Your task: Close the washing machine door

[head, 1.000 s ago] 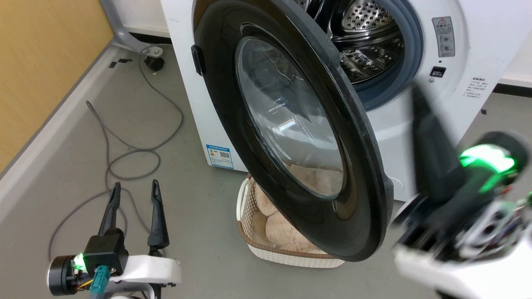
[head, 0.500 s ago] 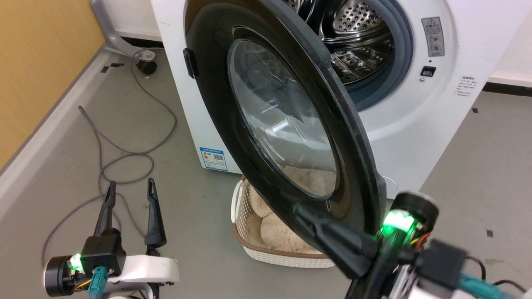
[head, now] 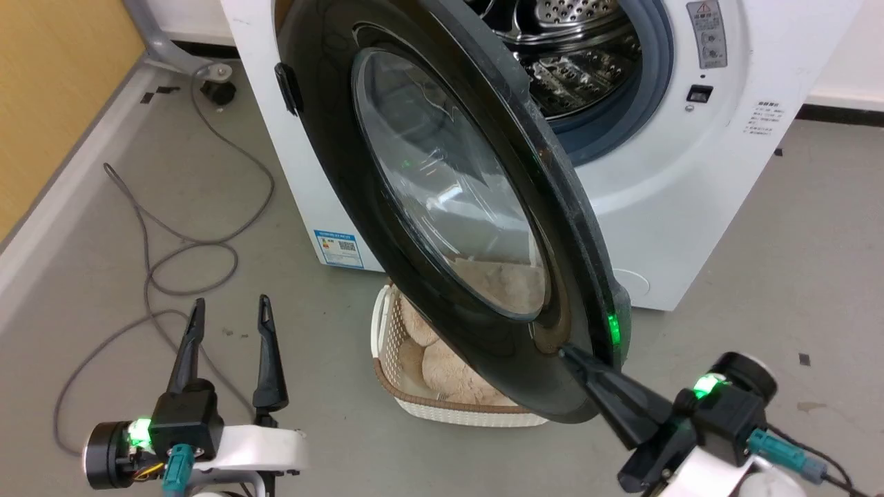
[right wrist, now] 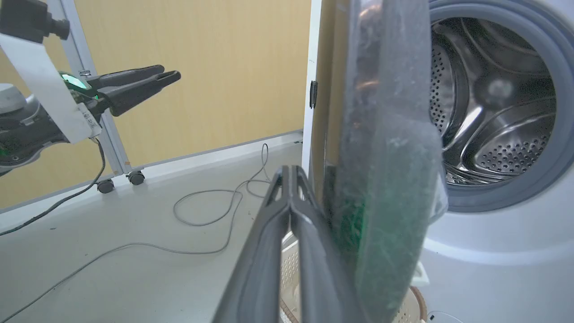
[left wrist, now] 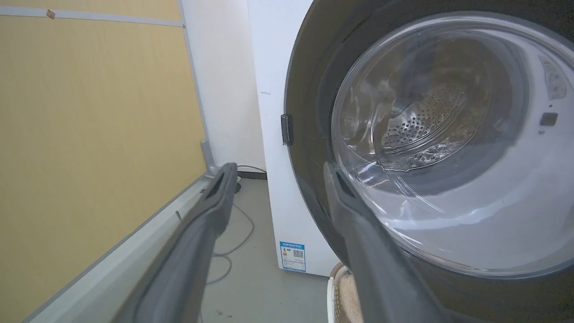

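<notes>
We find our right gripper (head: 563,351) clenched empty at the open door (head: 324,138)'s lower face, left gripper (head: 231,301) released.

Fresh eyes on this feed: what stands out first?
The black washing machine door hangs wide open across the head view, steel drum bare behind it. The shut right gripper points its tip at the door's lower edge, above a white basket; the left gripper sits open at lower left.

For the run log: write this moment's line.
washing machine door: open; right gripper: shut, at door's lower rim; left gripper: open, free
</notes>
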Motion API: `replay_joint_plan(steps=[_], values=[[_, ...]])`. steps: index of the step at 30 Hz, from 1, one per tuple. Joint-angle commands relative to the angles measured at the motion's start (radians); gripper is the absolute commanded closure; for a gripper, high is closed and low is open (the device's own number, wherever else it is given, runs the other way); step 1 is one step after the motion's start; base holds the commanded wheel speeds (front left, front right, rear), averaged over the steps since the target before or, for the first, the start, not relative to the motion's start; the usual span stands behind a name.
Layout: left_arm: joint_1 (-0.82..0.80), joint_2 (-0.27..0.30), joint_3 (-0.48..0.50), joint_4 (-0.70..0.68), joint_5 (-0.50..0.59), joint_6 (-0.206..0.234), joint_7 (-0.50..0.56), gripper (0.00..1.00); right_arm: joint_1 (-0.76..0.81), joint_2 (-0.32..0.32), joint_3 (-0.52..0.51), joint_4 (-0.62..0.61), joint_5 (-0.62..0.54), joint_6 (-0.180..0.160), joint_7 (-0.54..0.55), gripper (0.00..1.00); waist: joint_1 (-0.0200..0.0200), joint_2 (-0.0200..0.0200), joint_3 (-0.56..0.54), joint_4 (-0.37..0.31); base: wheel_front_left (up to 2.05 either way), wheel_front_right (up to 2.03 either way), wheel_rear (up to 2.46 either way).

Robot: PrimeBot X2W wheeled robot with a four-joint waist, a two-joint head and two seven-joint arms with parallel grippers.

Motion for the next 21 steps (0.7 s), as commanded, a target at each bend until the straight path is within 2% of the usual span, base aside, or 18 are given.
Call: replay_joint_plan(steps=[1,11,21], values=[[-0.008,-0.003,-0.003,-0.002,0.008,-0.003,-0.004,0.00,0.010,0.010,-0.017,0.015,-0.007,0.001,-0.004,1.00,0.0000,-0.0001,0.008,-0.001,0.00,0.00,0.00],[-0.050,-0.013,-0.027,-0.014,0.009,-0.005,-0.004,0.00,-0.046,0.017,-0.198,0.120,0.004,0.001,-0.004,1.00,0.0000,-0.0001,0.072,0.005,0.00,0.00,0.00],[-0.128,-0.023,-0.066,-0.037,-0.006,-0.007,-0.004,0.00,-0.232,0.030,-0.397,0.252,-0.047,0.001,-0.004,1.00,0.0000,-0.0001,0.201,0.042,0.00,0.00,0.00]])
